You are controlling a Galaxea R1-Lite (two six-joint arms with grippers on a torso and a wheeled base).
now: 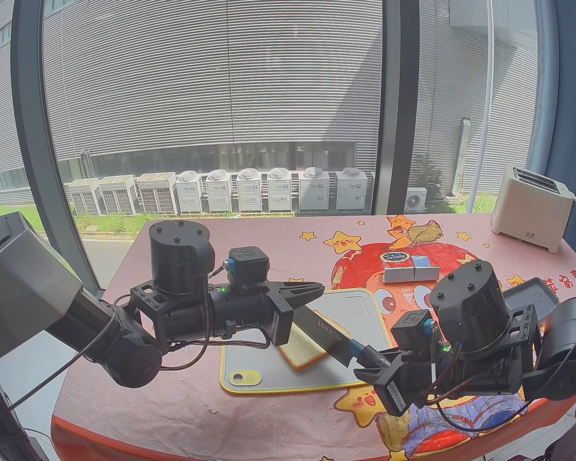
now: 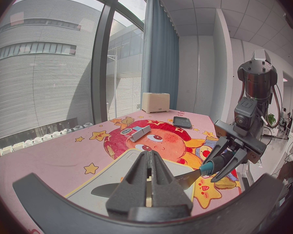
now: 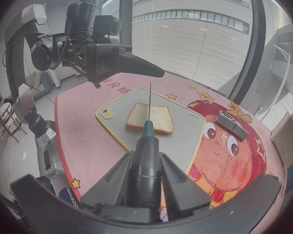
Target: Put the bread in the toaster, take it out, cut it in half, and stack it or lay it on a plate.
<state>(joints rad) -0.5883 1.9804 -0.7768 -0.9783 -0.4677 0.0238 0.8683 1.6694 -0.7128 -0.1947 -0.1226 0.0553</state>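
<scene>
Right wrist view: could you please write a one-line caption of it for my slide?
Right hand holds a knife over the uncut bread slice on the cutting board, left hand hovering nearby.

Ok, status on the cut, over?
Right gripper shut on knife, blade over bread. Left gripper shut, hovering beside the blade. Bread whole on cutting board.

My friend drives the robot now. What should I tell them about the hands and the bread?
Left hand: shut, empty, above the board.
Right hand: shut on the knife, blade over the bread.
Bread lies whole on the board; toaster at the table's far right corner, dark plate nearer.
Done: bread is out of the toaster.
To do: cut it in half, lay it on the plate.
</scene>
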